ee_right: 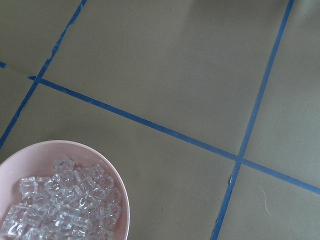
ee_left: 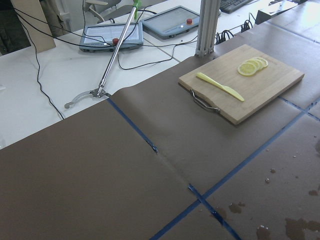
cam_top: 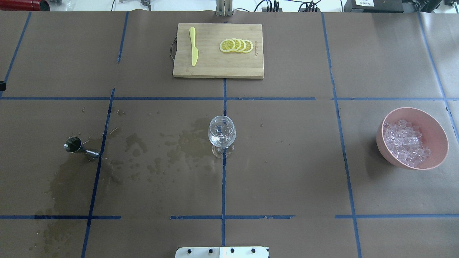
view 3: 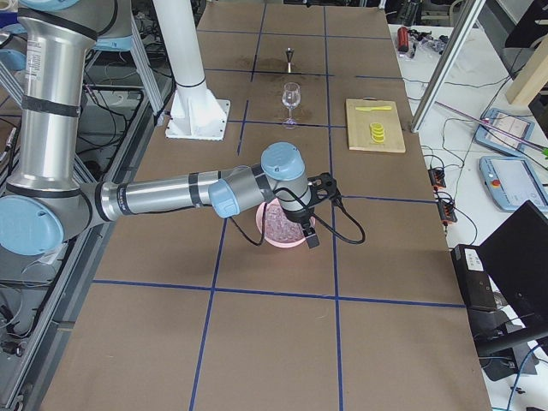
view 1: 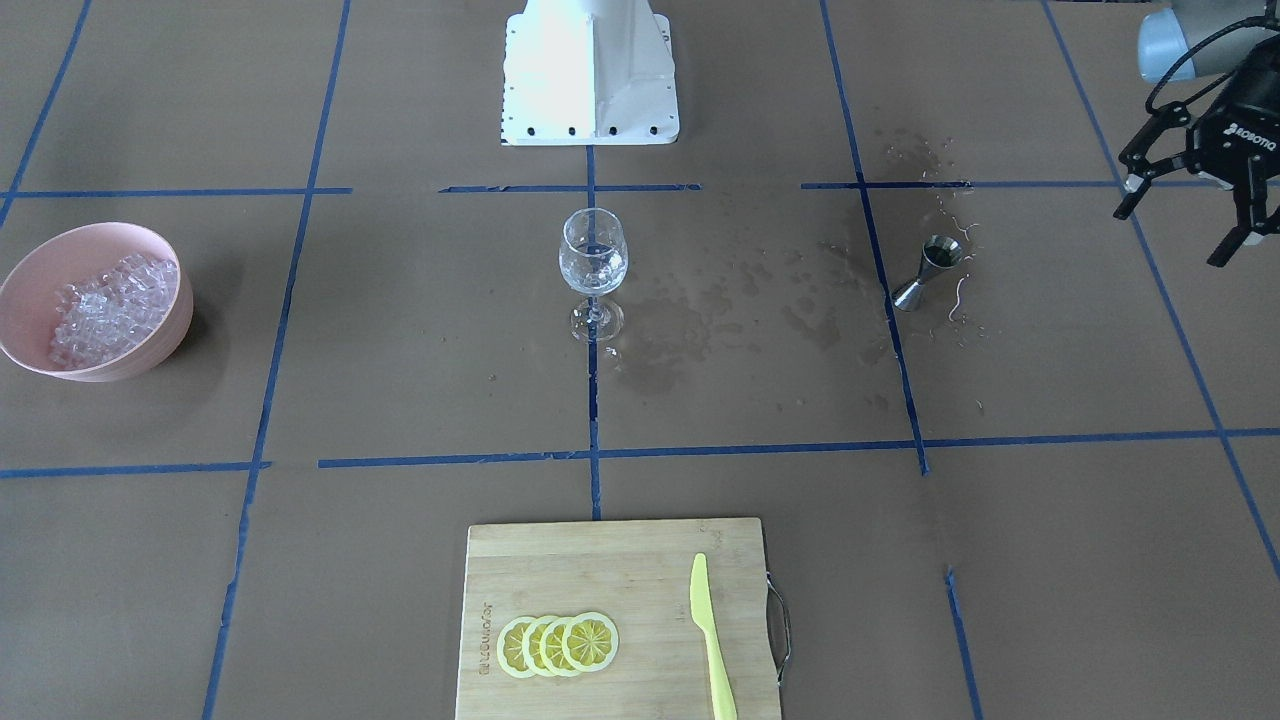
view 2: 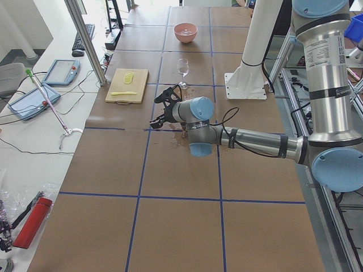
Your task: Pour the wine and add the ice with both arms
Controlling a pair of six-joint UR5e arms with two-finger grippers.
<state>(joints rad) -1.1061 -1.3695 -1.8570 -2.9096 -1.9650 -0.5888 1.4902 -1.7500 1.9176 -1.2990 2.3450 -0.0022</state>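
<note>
Above the tabletop (cam_top: pixel 287 172) the left pincer (view 1: pixel 1180 225) hangs spread and empty; the right pincer (view 3: pixel 308 231), near the pink bowl (cam_top: pixel 432 125), is open too. The ice (cam_top: pixel 405 143) lies heaped in that bowl, well apart from the glass (cam_top: pixel 222 134).

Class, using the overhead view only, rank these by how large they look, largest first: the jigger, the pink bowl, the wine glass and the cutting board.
1. cutting board, clearly the largest
2. pink bowl
3. wine glass
4. jigger, somewhat smaller than the glass
</note>
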